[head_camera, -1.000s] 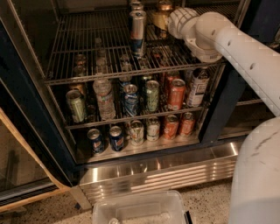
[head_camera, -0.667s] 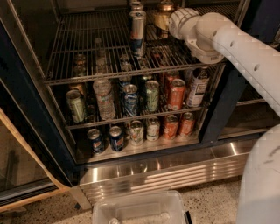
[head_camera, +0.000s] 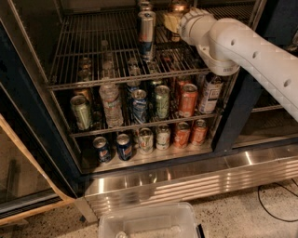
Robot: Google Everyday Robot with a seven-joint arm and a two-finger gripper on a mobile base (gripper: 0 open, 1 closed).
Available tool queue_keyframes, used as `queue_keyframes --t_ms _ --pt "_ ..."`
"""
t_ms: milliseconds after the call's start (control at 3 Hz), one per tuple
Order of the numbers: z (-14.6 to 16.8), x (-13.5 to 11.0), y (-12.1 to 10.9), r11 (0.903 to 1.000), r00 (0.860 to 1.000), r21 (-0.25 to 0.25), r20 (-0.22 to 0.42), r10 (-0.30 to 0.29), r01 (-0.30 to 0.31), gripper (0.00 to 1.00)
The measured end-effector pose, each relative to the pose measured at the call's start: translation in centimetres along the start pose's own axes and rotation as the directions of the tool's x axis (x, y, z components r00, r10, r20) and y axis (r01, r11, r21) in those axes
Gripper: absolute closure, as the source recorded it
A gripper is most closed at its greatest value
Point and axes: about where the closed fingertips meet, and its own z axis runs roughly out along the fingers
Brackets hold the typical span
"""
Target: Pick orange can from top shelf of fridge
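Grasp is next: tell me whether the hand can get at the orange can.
Probably yes: the hand is right by the orange can on the top shelf, nothing between them; the silver-and-blue can stands off to one side.

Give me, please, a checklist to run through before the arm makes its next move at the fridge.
1. Fridge open: ok.
2. Orange can upright on top shelf, rear right: ok.
3. End effector at the can: ok, right beside it.
4. Hold on the can: cannot tell.
5. Tall silver can apart from the arm: ok, it stands to the left.
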Motion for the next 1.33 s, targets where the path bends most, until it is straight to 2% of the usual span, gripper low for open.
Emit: queue_keyframes --t_ms 333,667,1333 --pt "-1.6 -0.6 0.9 0.9998 1.000 0.008 0.013 0.017 -0.017 1.00" --pt "-4.9 -1.4 2.4 0.9991 0.999 0.028 0.020 0.030 -0.031 1.00" --pt "-5.6 -1.2 2.8 0.9980 0.999 0.036 0.008 0.052 -0.052 1.00"
